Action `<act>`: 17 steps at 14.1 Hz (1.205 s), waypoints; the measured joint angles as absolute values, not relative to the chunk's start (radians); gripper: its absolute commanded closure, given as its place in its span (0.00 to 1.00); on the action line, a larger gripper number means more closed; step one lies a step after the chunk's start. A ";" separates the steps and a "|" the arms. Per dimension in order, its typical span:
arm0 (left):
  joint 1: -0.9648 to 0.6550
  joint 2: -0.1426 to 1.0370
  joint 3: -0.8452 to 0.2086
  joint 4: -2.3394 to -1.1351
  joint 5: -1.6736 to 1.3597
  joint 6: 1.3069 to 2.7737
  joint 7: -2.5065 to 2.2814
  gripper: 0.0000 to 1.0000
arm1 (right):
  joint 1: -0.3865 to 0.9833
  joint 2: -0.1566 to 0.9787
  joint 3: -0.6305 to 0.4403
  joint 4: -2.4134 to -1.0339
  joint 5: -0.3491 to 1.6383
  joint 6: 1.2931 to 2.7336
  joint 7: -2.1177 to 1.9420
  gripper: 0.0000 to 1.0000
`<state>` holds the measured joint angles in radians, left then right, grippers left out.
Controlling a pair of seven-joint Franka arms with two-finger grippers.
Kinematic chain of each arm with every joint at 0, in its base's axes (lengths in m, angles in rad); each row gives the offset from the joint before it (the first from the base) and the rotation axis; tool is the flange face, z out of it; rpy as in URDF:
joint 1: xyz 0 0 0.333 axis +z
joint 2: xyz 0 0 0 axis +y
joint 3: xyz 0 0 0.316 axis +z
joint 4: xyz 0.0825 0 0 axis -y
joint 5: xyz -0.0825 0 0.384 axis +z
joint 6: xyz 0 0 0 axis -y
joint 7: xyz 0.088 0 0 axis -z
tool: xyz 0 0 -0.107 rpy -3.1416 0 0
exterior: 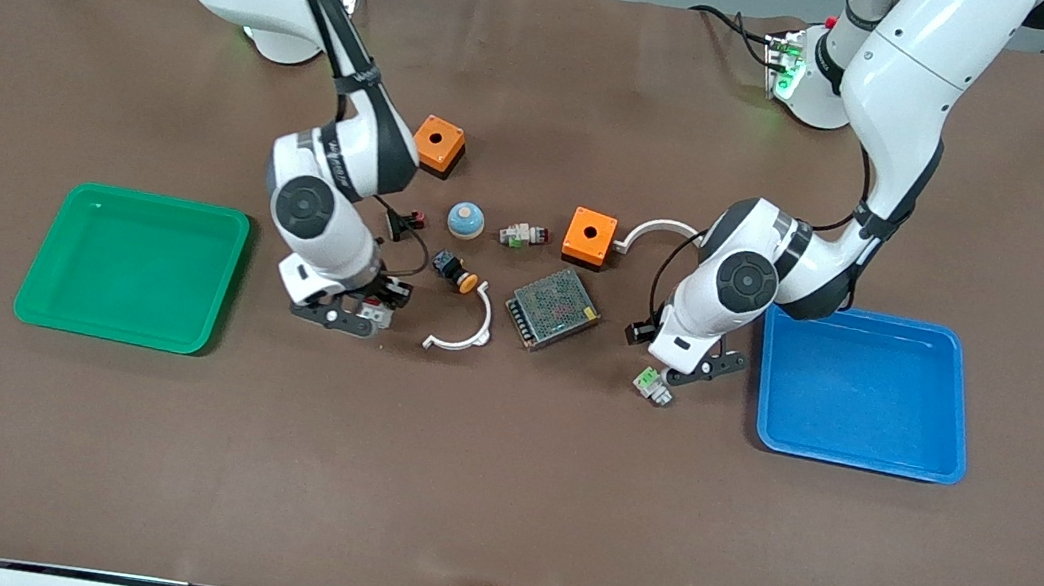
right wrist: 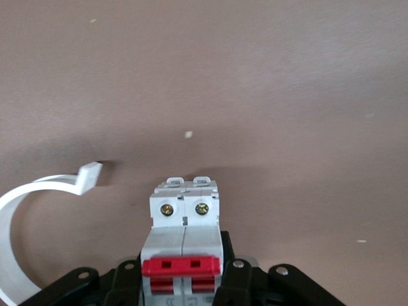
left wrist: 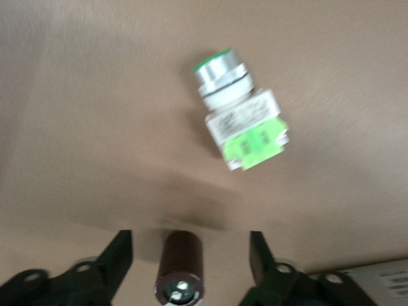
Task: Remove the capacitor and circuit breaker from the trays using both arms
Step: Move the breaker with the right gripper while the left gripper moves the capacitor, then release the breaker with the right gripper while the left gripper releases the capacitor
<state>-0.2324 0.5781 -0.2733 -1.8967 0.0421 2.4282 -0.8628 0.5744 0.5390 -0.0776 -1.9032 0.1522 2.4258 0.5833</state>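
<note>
While the right claw (right wrist: 185,280) clamps the breaker (right wrist: 183,239), the left claw (left wrist: 191,258) straddles the capacitor (left wrist: 182,271).

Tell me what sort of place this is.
Probably a robotics lab workbench: a brown mat-covered table, a green tray and a blue tray at its ends, and electrical parts like the breaker between them.

capacitor (left wrist: 180,271) cut off at frame edge, breaker (right wrist: 183,245) base hidden
</note>
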 measured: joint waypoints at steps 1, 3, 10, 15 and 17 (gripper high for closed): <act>-0.231 0.574 -0.272 -1.880 0.042 2.429 -0.863 0.00 | 0.585 0.559 -0.078 -1.883 0.152 2.426 0.597 1.00; -0.230 0.556 -0.267 -1.841 0.043 2.424 -0.863 0.00 | 0.597 0.589 -0.079 -1.855 0.152 2.426 0.623 1.00; -0.139 0.444 -0.242 -1.687 0.135 2.179 -0.843 0.00 | 0.600 0.609 -0.095 -1.809 0.152 2.414 0.647 0.00; -0.083 0.420 -0.238 -1.453 0.206 1.932 -0.714 0.00 | 0.549 0.603 -0.111 -1.600 0.152 2.156 0.640 0.00; -0.066 0.391 -0.238 -1.408 0.206 1.887 -0.662 0.00 | 0.495 0.586 -0.115 -1.537 0.152 2.062 0.563 0.00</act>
